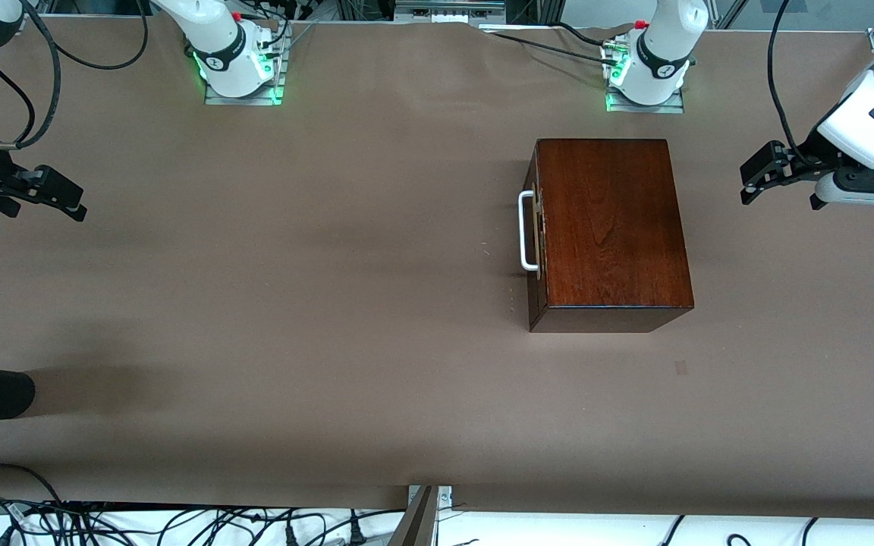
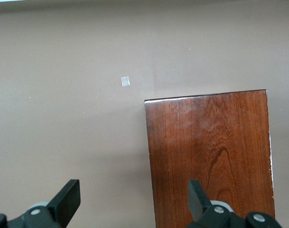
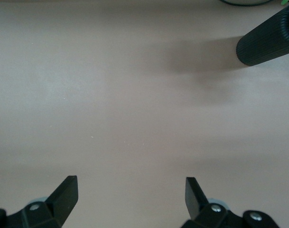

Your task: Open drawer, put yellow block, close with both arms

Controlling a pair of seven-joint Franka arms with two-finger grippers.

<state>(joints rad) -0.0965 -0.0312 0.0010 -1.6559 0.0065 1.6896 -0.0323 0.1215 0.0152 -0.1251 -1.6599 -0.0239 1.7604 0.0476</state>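
Drawer [image 1: 534,231] sits shut in the dark wooden box [image 1: 610,224], white handle [image 1: 526,231] facing the right arm's end of the tabletop [image 1: 293,288]. Brown paper covers the tabletop; a small pale tape square [image 2: 125,81] lies near the box. A black ribbed cylinder [image 3: 267,40] pokes in at the right arm's end. Cables [image 1: 141,523] run along the white edge nearest the front camera. Left tool [image 1: 757,176] hovers over the tabletop beside the box, fingers apart. Right tool [image 1: 54,195] waits over bare paper, fingers apart.
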